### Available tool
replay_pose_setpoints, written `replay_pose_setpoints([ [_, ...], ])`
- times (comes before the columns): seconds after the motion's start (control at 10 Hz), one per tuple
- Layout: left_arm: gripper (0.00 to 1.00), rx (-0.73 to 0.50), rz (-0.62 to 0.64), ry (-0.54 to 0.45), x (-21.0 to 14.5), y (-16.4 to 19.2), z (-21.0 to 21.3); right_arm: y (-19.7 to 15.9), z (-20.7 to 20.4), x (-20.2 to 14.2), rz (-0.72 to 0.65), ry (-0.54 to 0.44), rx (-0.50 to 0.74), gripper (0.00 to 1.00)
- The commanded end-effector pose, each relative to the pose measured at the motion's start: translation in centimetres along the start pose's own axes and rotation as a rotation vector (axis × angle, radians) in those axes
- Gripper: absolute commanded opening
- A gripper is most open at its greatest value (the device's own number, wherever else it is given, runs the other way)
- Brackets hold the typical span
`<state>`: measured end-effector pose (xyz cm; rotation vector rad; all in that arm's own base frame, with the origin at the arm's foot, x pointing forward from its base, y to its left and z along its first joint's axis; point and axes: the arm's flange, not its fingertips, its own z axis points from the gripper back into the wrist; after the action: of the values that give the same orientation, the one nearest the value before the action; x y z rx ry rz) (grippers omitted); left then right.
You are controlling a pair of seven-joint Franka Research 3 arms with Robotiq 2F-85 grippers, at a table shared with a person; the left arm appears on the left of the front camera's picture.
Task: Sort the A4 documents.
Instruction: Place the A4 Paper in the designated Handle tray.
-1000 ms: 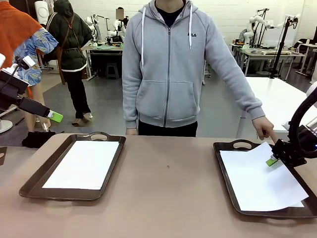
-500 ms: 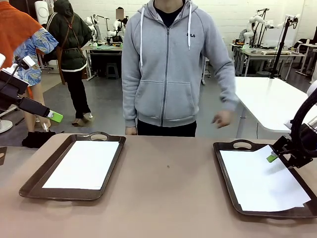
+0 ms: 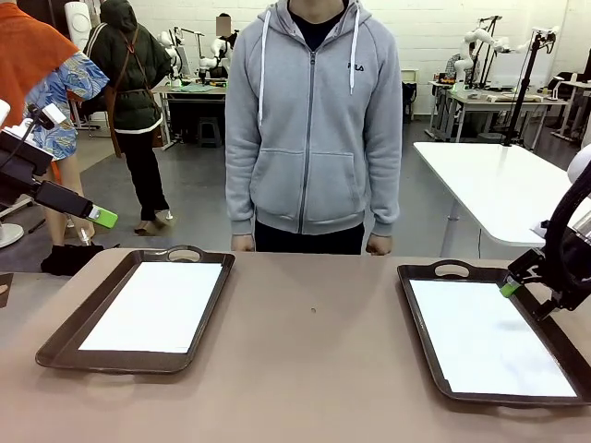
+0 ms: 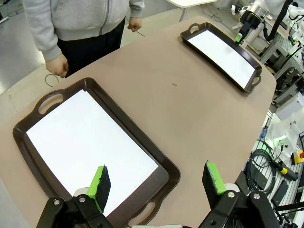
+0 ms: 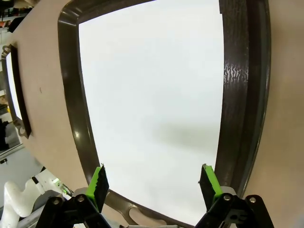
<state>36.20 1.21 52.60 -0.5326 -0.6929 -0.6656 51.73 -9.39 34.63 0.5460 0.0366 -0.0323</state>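
Two A4 documents lie flat, one in each dark brown tray. The left sheet covers the floor of the left tray. The right sheet lies in the right tray. My right gripper hangs open just above that tray's far right rim, nothing between its fingers. My left gripper is open and raised, off the table's left side, looking down on the left tray's near end.
A person in a grey hoodie stands at the far edge, both hands down at the table's rim. Bare brown tabletop lies between the trays. The right tray's far handle faces the person.
The person's hand pulled back from the right tray. My right gripper opened and drew back to the right, and the tilted sheet it held settled flat in the tray. The left arm stayed still.
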Motion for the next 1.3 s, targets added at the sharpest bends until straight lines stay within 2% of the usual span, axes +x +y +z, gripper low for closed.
replay_pose_setpoints([
  [0.0, 1.0, -0.006, 0.0, -0.005, 0.0, 0.1, 0.0, 0.9, -0.3, -0.6, -0.018, -0.013, -0.033, 1.0],
  [0.2, 1.0, -0.006, 0.0, -0.005, 0.0, 0.1, 0.0, 2.1, -0.6, -0.2, -0.011, -0.002, -0.058, 1.0],
  [0.3, 1.0, -0.006, 0.0, -0.005, 0.0, 0.1, 0.0, 0.5, 0.2, 0.0, 0.006, -0.006, -0.003, 1.0],
  [1.2, 1.0, -0.006, 0.0, -0.005, 0.0, 0.1, 0.0, 0.5, 0.2, 0.0, 0.006, -0.006, -0.003, 1.0],
])
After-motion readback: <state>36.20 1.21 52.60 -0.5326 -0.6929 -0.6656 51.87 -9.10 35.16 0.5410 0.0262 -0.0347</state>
